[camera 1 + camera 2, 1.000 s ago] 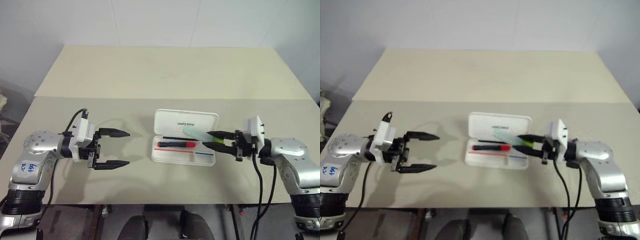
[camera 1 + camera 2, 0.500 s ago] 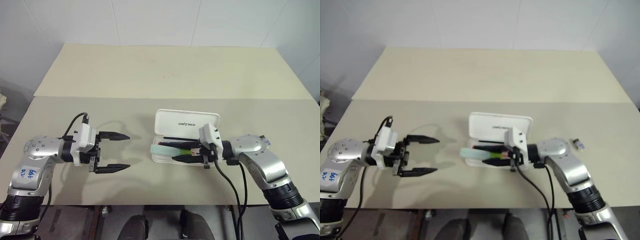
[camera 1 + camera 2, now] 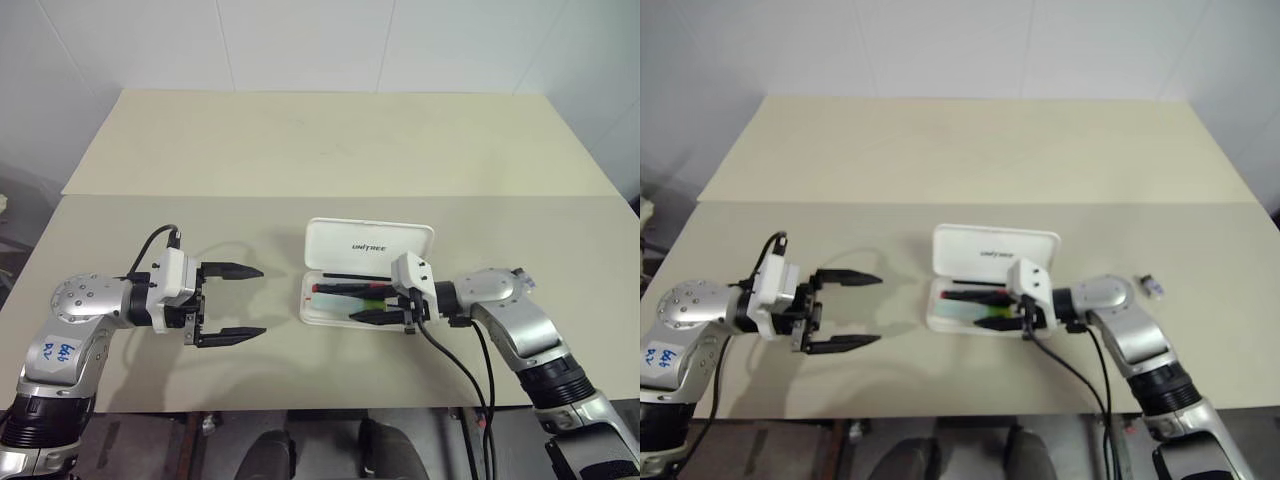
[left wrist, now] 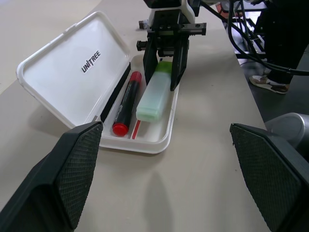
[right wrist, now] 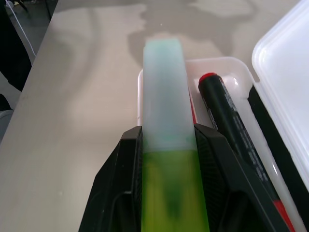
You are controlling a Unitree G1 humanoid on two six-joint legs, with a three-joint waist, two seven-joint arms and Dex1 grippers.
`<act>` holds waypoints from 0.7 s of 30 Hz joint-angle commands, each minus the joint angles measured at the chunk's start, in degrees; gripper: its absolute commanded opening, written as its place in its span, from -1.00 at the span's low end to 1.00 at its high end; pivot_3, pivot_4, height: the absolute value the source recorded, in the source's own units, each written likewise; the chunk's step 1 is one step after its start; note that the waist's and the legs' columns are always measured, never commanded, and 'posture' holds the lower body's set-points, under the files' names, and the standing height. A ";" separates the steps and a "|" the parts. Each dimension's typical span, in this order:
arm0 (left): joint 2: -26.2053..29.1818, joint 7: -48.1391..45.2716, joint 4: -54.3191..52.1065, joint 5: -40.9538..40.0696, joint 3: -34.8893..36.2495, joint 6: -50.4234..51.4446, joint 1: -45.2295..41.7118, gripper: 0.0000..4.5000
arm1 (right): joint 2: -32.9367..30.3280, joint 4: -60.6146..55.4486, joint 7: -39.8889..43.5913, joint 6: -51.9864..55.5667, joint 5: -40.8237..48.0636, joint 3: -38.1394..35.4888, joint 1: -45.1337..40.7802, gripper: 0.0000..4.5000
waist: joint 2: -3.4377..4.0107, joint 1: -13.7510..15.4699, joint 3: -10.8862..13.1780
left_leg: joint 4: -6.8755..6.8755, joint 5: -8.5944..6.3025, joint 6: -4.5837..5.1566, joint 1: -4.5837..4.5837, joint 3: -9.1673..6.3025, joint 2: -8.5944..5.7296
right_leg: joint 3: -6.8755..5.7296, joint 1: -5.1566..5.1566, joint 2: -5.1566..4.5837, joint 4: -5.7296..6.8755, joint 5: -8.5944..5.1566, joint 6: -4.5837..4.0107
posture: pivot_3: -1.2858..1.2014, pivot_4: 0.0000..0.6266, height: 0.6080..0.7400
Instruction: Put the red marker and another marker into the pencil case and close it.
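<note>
At the left of the frame the left gripper waits with fingers spread wide. In the middle, the pencil case lies open on the worktop, the red marker inside. The right gripper pinches the green marker low over the tray; let go crooked, it could catch the rim and block the lid.

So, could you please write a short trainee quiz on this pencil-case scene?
1. True or false: the case lid is shut.
2. What does the right gripper hold? A) red marker B) green marker C) nothing
3. The red marker lies ___ the case.

Key: 1 false, it stands open. 2 B, the green marker, low over the tray. 3 inside. The left gripper is open, apart from the case.
</note>
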 commanded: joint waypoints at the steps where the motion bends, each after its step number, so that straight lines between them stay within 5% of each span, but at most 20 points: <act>1: 0.15 0.07 -0.91 -0.86 0.08 0.00 -1.08 1.00 | 1.01 -1.68 0.55 1.75 1.81 -0.16 -1.42 -0.02 | 0.00 -0.19 0.00 | 0.00 0.00 0.00 0.00 0.00 0.00 | -0.01 0.00 0.00 0.02 0.00 0.00 | 0.03 -0.52 1.00; 7: 0.17 -0.16 0.24 -0.69 0.08 -0.28 -1.83 1.00 | 0.97 -2.34 1.04 1.25 1.53 -0.14 -1.40 0.98 | -0.02 -0.46 -0.01 | 0.00 -0.01 -0.02 0.00 -0.01 0.00 | 0.00 -0.12 -0.02 0.15 0.00 0.00 | 0.03 -0.52 1.00; 21: -1.57 0.17 1.04 -0.82 -1.53 -0.62 -3.26 1.00 | -3.65 -17.04 -3.89 13.07 19.54 -18.01 5.91 0.99 | -0.06 0.05 -0.04 | 0.02 -0.05 -0.03 -0.12 -0.02 0.02 | -0.03 -0.37 -0.08 0.38 0.03 -0.06 | 0.03 -0.52 1.00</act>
